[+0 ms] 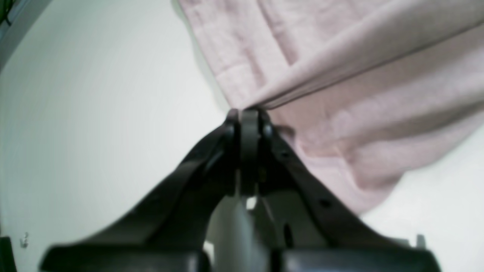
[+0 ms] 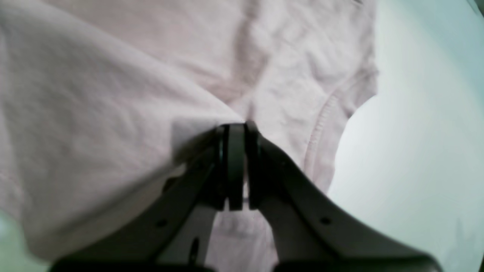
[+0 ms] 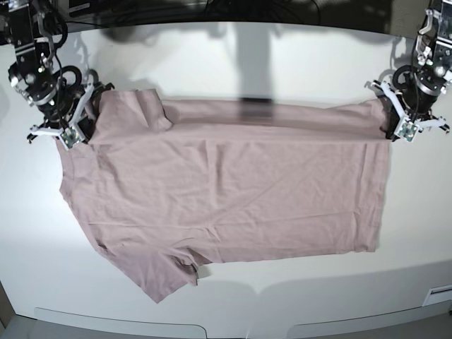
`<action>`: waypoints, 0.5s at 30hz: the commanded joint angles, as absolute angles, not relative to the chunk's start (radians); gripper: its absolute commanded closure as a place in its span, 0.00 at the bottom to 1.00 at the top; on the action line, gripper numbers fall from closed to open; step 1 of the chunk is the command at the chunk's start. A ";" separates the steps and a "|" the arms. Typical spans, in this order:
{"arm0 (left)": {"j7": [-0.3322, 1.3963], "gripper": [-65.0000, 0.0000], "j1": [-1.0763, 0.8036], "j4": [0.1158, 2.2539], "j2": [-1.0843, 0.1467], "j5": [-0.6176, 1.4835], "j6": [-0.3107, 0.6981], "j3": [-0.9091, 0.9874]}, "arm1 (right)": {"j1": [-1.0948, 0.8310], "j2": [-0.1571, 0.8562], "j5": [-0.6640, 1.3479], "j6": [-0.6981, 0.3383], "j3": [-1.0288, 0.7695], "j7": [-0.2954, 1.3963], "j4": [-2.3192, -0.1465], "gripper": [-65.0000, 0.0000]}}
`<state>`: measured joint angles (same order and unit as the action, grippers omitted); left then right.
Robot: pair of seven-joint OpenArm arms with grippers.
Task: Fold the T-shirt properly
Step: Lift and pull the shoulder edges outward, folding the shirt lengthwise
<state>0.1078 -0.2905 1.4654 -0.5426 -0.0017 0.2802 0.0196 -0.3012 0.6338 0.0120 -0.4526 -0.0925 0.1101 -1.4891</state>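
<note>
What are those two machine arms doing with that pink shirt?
They are folding the T-shirt on the white table. Each arm pinches a far corner: the left hand and the right hand are both shut on the cloth. The far edge looks turned over; one sleeve lies spread near the front.

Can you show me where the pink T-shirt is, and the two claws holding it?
T-shirt [image 3: 233, 191], base view, middle of its body.
Left gripper [image 1: 247, 113], left wrist view, tips shut on the shirt's edge.
Right gripper [image 2: 236, 126], right wrist view, tips pinching cloth.

One T-shirt, two arms, one table.
</note>
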 commanded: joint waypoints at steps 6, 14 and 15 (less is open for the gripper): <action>0.088 1.00 -0.212 1.433 -0.562 0.001 0.278 0.031 | -0.185 0.645 0.067 -0.491 -0.103 0.096 -1.424 1.00; 0.071 1.00 -0.137 1.367 -0.559 0.001 0.320 0.031 | -0.089 0.637 0.062 -0.532 -0.102 0.097 -1.338 1.00; 0.067 1.00 -0.124 1.352 -0.554 0.000 0.330 0.031 | -0.072 0.632 0.055 -0.544 -0.102 0.097 -1.325 1.00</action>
<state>0.0875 -0.1364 1.3388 -0.5373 -0.0055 0.3393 0.0208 -0.0879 0.6140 0.0513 -0.5518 -0.0925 0.1150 -1.3109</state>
